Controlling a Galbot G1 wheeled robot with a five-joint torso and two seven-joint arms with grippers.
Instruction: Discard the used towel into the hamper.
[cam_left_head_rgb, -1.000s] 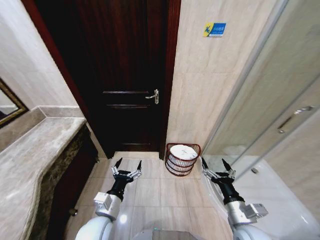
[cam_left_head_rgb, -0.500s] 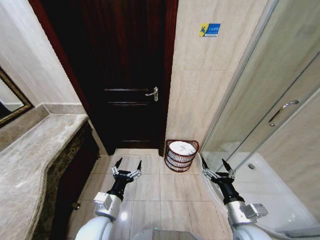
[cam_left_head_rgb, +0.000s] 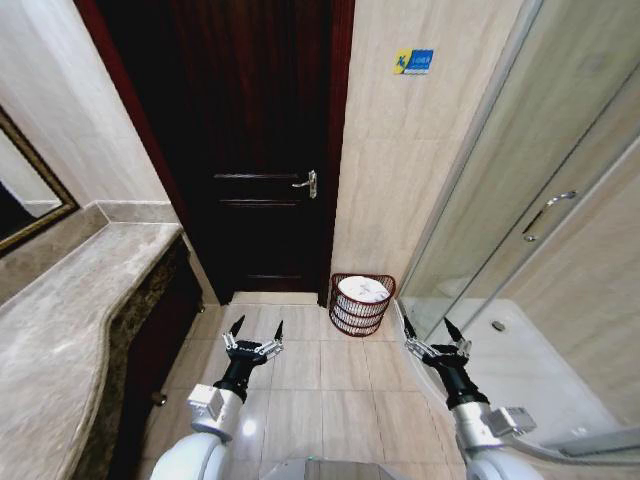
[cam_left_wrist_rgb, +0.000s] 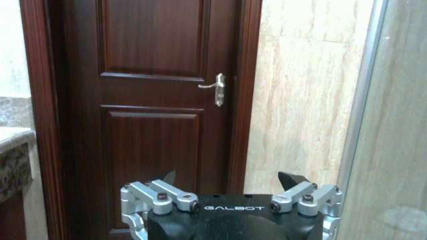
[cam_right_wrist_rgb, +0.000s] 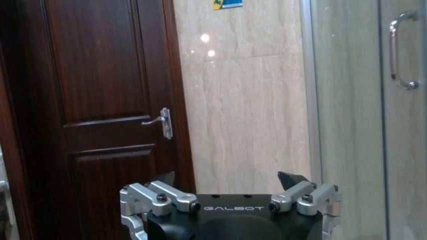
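Hamper (cam_left_head_rgb: 362, 304) sits on the floor by the door (cam_left_head_rgb: 255, 150), white cloth inside. Left gripper (cam_left_head_rgb: 256, 331) and right gripper (cam_left_head_rgb: 430, 330) both spread wide, empty, held forward—likely carry pose.

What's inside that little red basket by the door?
Something white, rolled or folded, probably a towel, fills the hamper near its rim. Whatever lies beneath the white thing is hidden, though the white shows through the ribbed sides.
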